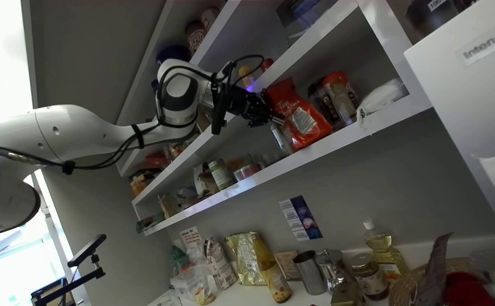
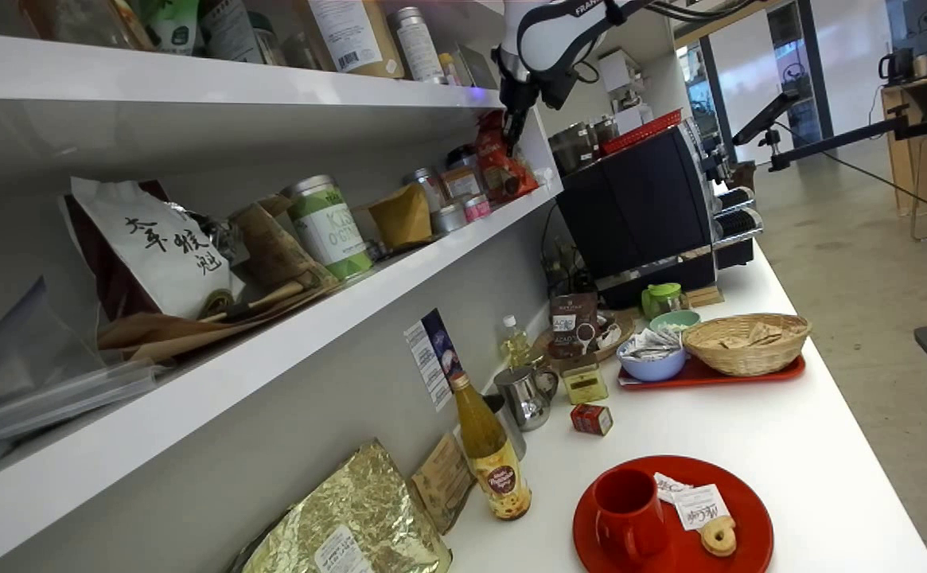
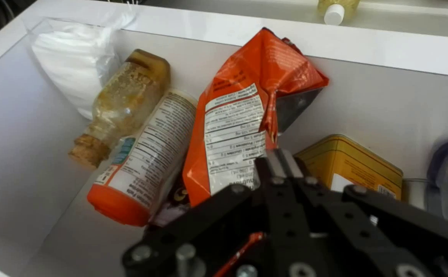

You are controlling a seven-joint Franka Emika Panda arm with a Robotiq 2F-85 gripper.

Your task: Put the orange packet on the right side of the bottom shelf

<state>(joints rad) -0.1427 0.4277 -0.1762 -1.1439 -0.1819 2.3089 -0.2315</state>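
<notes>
The orange packet, glossy red-orange with a pale printed patch, stands tilted on the bottom shelf (image 1: 230,191), near its right end. The packet shows in both exterior views (image 1: 304,119) (image 2: 503,171) and in the wrist view (image 3: 229,127). The shelf's white front edge also shows in an exterior view (image 2: 312,330) and at the top of the wrist view (image 3: 362,46). My gripper (image 3: 283,161) is shut, its fingertips close together with a fold of the packet between them. It lies against the packet's side, also seen in both exterior views (image 1: 279,119) (image 2: 511,139). The gripper hides part of the packet in the wrist view.
Beside the packet are an orange-lidded container (image 3: 143,165), a corked bottle (image 3: 120,100) and a white plastic bag (image 3: 70,61). On its other side is a yellow tin (image 3: 354,165). A higher white shelf board (image 1: 281,59) runs close above the gripper.
</notes>
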